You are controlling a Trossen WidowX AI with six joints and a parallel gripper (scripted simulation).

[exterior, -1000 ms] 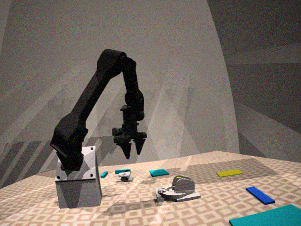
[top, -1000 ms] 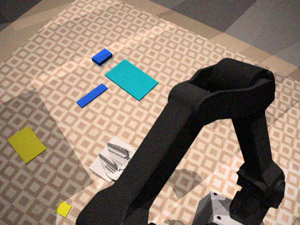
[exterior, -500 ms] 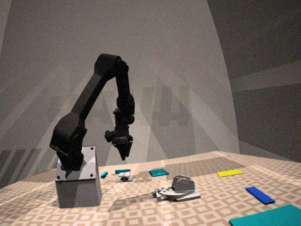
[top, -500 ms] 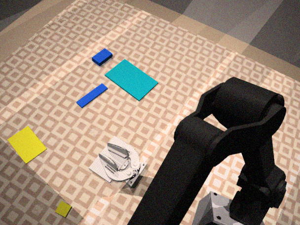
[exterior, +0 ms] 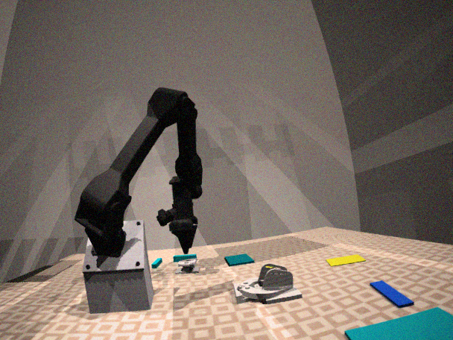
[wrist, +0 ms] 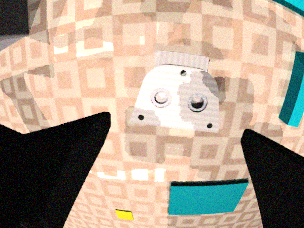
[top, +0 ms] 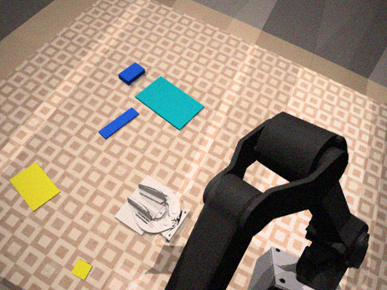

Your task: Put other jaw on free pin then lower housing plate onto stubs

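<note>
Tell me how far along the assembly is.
Both jaws look seated on the base, though their tooth mesh is unclear. Nothing is held: the open hand is above the housing plate. Left: lift the plate, lower it onto the stubs, back away.

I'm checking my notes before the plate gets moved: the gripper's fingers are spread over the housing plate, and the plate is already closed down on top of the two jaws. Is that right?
Not quite: the housing plate is not on the jaws; the exterior view shows it lying apart from them. The gripper's fingers are indeed spread over it.
</note>
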